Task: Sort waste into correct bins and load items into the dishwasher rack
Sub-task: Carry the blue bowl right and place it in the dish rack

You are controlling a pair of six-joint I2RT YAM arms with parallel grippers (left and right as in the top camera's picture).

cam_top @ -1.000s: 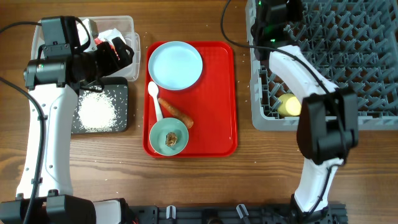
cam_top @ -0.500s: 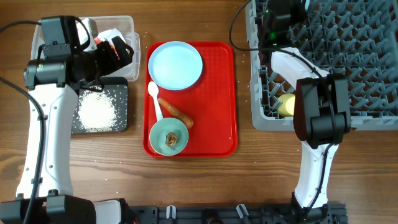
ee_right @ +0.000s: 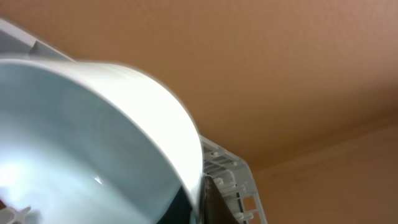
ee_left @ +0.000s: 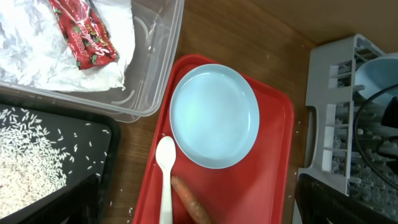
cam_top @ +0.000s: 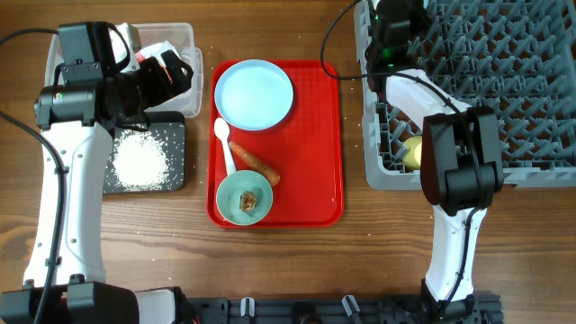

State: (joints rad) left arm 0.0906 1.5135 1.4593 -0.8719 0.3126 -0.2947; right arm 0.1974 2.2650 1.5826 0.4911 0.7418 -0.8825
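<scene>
Bowl [ee_right: 93,143] sits close against the right end effector [ee_right: 200,206].

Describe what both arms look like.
Both the left arm and right arm have smooth white links joined by bulky black joint housings. Thin black cables loop beside each. The right arm shows a small green light near its wrist. The left gripper is black.
</scene>
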